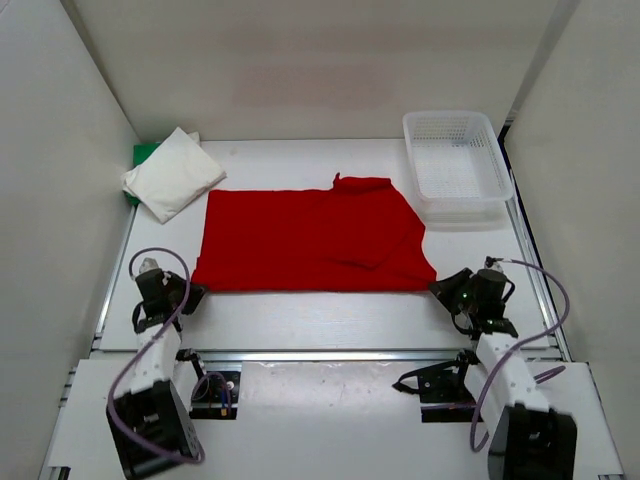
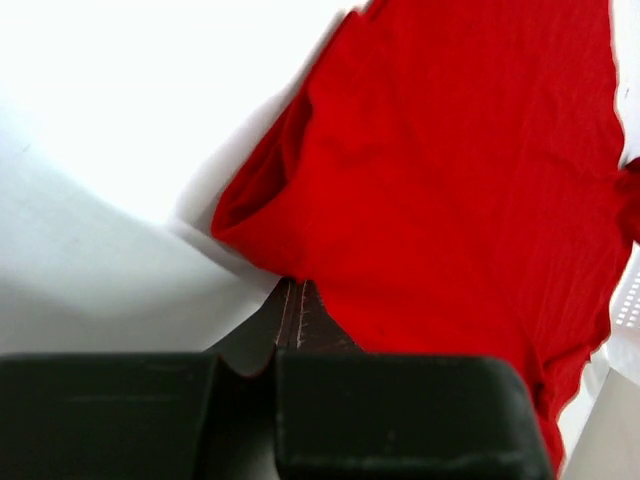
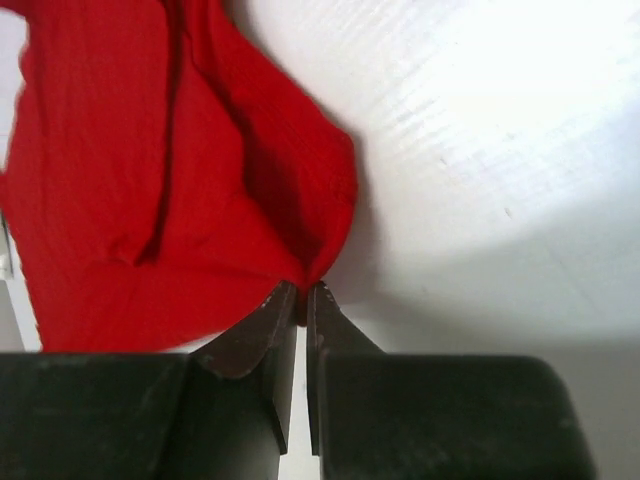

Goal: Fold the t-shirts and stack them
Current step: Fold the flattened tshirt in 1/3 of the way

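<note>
Step in hand: folding the red shirt [image 1: 310,240], which is spread flat mid-counter [image 1: 330,318] with one sleeve turned in. The left hand [image 1: 193,292] is clamped on the near-left corner and the right hand [image 1: 440,288] on the near-right corner. The left pinch is partly hidden, so it is probably held. Next: both corners are to be let go, the shirt left spread out, and the hands moved in over it. The white shirt [image 1: 172,172] is stacked folded on the green shirt [image 1: 142,155], far left.

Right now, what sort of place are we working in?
Probably a lab robot cell: white panels enclose the table, two arms bolted at its near edge, a red t-shirt and mesh basket laid out.
</note>
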Controlling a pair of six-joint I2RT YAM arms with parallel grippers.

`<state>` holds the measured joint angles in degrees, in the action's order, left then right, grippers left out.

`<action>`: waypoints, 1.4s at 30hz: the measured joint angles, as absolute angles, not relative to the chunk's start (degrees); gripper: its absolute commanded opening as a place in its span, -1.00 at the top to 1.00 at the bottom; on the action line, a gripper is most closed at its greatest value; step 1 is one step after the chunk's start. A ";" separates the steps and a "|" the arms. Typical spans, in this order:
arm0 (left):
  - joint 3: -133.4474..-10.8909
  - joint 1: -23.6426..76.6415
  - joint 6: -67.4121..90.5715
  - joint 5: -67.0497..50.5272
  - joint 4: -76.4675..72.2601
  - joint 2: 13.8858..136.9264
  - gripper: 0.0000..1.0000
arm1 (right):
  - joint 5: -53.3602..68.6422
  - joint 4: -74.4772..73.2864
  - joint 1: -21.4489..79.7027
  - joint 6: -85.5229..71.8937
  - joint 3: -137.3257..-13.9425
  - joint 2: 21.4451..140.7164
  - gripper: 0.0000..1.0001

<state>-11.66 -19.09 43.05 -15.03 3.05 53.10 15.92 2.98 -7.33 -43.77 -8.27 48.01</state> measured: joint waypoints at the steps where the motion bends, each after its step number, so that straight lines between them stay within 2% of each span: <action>1: -11.03 -19.59 42.30 -15.00 5.28 49.67 1.00 | 16.01 -0.23 -8.21 -43.79 -7.70 43.64 1.00; 3: -10.66 -19.16 41.25 -14.50 10.55 43.75 1.00 | 15.86 -6.52 -9.02 -43.75 -8.10 36.91 1.00; 4: -10.66 -17.91 41.17 -14.13 12.01 42.19 0.93 | 15.64 -9.15 -8.78 -43.66 -8.84 34.81 0.99; 5: -10.66 -16.71 41.12 -14.11 13.52 41.17 0.70 | 15.22 -11.14 -8.29 -43.48 -9.72 33.58 0.97; 6: -10.66 -16.16 40.77 -14.98 15.03 40.75 0.37 | 14.98 -12.80 -7.70 -43.31 -10.52 32.86 0.71; 7: -10.66 -16.40 40.27 -15.66 16.49 40.71 0.24 | 14.74 -14.20 -7.29 -43.27 -10.96 32.34 0.55; 8: -10.66 -16.99 40.10 -15.99 17.87 40.80 0.00 | 14.44 -15.27 -6.90 -42.98 -11.05 31.75 0.20; 9: -10.66 -17.37 40.05 -15.94 19.09 40.88 -0.28 | 14.28 -16.49 -6.70 -42.76 -11.05 31.35 0.06; 10: -10.70 -17.56 40.77 -16.60 19.79 40.86 -0.48 | 14.06 -17.50 -6.55 -42.22 -11.07 31.29 -0.02; 12: -12.58 -17.32 39.83 -16.34 21.08 40.56 -0.60 | 13.63 -19.33 -6.39 -41.17 -11.53 31.88 -0.05; 13: -13.80 -17.15 39.57 -15.90 22.09 40.86 -0.53 | 13.39 -20.47 -6.39 -40.38 -12.25 32.18 0.02; 14: -15.05 -16.93 39.29 -15.46 22.79 41.41 -0.37 | 12.95 -21.28 -6.33 -39.66 -13.34 32.51 0.07; 15: -16.58 -16.53 38.85 -15.25 23.40 42.09 -0.08 | 12.71 -21.54 -6.02 -38.96 -14.59 33.10 0.21; 17: -19.03 -15.18 38.26 -15.18 22.22 42.96 0.04 | 12.23 -20.82 -4.23 -37.60 -17.47 35.51 0.67; 18: -19.79 -13.87 38.06 -15.35 20.93 43.13 0.06 | 12.25 -19.81 -2.59 -37.10 -18.72 36.82 0.77; 19: -20.34 -11.75 38.06 -15.16 19.33 43.53 0.13 | 11.42 -18.11 0.34 -37.17 -19.79 38.87 1.00; 24: -20.99 7.70 39.48 -10.50 10.98 48.16 0.25 | 8.93 -9.23 17.80 -36.58 -25.71 55.79 0.95; 28: -21.91 18.81 39.90 -7.14 5.28 54.50 0.31 | 9.82 -2.20 19.84 -36.12 -28.29 68.79 0.57; 29: -22.57 20.23 39.88 -6.50 3.97 56.58 0.32 | 9.89 -0.93 19.64 -36.18 -28.53 70.59 0.49; 31: -23.57 21.69 39.77 -5.58 1.21 60.29 0.33 | 9.91 1.48 19.35 -36.27 -28.97 73.56 0.43; 42: -23.51 22.17 39.68 -3.88 -8.64 68.14 0.33 | 11.07 8.45 19.55 -38.33 -30.98 82.35 0.42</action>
